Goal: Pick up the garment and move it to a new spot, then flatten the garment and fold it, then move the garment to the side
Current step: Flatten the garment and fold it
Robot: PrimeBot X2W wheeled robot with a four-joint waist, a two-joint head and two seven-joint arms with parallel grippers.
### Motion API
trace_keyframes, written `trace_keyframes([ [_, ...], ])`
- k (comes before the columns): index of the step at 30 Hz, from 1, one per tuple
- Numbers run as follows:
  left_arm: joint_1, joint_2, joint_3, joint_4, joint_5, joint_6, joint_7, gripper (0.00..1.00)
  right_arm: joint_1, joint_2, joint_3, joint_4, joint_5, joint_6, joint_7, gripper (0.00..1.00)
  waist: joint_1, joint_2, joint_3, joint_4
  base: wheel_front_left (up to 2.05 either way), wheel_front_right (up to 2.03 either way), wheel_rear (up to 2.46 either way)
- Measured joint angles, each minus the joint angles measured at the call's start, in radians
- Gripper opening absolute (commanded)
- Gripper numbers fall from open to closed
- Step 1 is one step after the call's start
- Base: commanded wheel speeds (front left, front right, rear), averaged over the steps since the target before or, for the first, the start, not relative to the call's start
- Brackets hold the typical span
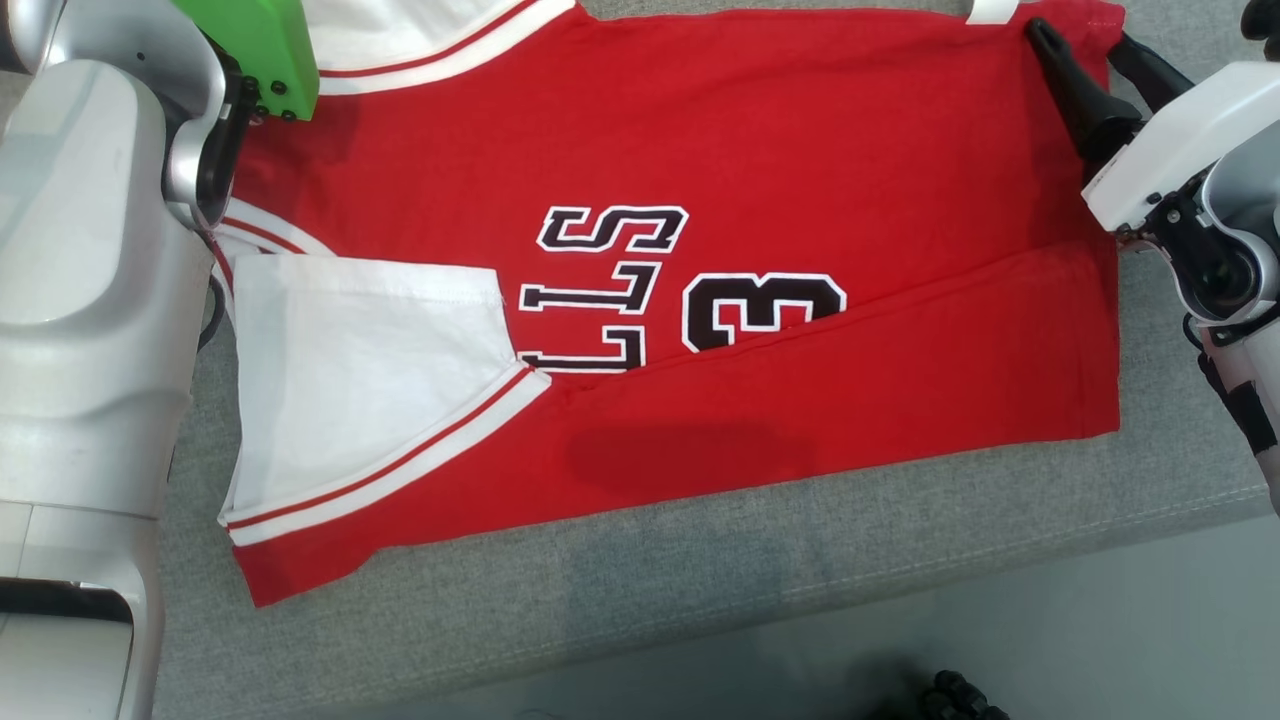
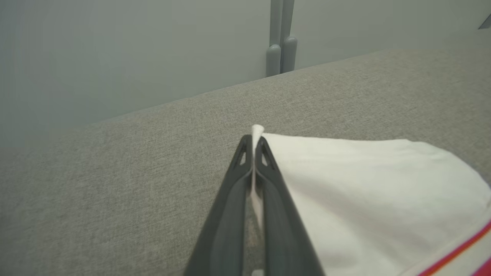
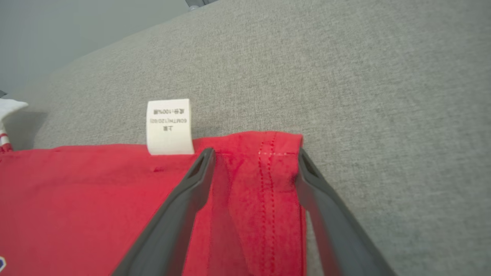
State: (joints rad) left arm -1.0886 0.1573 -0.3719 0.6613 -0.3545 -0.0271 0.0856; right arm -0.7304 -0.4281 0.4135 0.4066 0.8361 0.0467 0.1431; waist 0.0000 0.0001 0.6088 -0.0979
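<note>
Pinching the far white sleeve [image 2: 364, 184] of the red basketball jersey with black lettering [image 1: 700, 150] in the left gripper [image 2: 253, 153], fully closed on a thin tip of cloth, near the far left corner of the grey woven cushion top [image 1: 600, 600]. Straddling the jersey's far right hem corner with the right gripper [image 3: 255, 161], spread wide on either side of the stitched seam and not yet biting, just beside the white care label [image 3: 169, 126]. Covering most of the cushion top with the jersey laid flat, near long edge already turned over the number. Probably lining up both far corners for drawing the far edge toward the near edge as a second fold; needing a firm right pinch first, or risking a skewed crease.
</note>
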Motion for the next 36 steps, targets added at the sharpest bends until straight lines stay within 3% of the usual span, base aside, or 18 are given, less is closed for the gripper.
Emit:
trace_keyframes([
  [2,0.0,0.0,0.0,0.002,0.0,0.0,-0.009,0.0,-0.009,0.003,0.001,0.014,0.0,0.006,0.0,1.0,0.0,0.0,0.001,0.001,0.0,0.0,0.0],
  [3,0.0,0.0,0.0,0.002,0.0,0.0,-0.009,0.0,-0.015,0.003,0.001,0.022,-0.001,0.006,0.0,0.94,0.0,0.0,0.002,0.002,0.0,0.0,0.0],
  [5,0.0,0.0,0.0,0.003,0.0,0.0,-0.009,0.0,-0.03,0.003,0.001,0.035,-0.004,0.006,-0.002,0.56,0.0,0.0,0.003,0.002,0.0,0.0,0.0],
  [6,0.0,0.0,0.0,0.004,0.0,0.0,-0.015,0.0,-0.039,0.003,0.001,0.041,-0.008,0.006,-0.003,0.46,0.0,0.0,0.004,0.002,0.0,0.0,0.0],
  [7,0.0,0.0,0.0,0.004,0.0,-0.001,-0.018,0.0,-0.047,0.004,0.001,0.046,-0.01,0.006,-0.008,0.44,0.0,0.0,0.004,0.002,0.0,0.0,0.0],
  [11,0.0,0.0,0.005,0.006,-0.008,-0.001,-0.029,0.0,-0.068,0.008,0.002,0.068,-0.02,0.014,-0.021,0.0,0.0,0.0,0.006,0.003,0.0,0.0,0.0],
  [26,0.036,0.013,0.071,-0.006,-0.071,-0.011,-0.102,0.0,-0.081,0.035,0.014,0.12,-0.028,0.042,-0.1,0.0,0.0,0.0,-0.009,0.0,0.0,0.0,0.0],
  [36,0.179,0.01,0.132,-0.096,-0.148,-0.036,-0.22,0.0,-0.038,0.053,0.02,0.108,-0.028,0.064,-0.213,0.0,0.0,0.0,-0.058,-0.012,0.0,0.0,0.0],
])
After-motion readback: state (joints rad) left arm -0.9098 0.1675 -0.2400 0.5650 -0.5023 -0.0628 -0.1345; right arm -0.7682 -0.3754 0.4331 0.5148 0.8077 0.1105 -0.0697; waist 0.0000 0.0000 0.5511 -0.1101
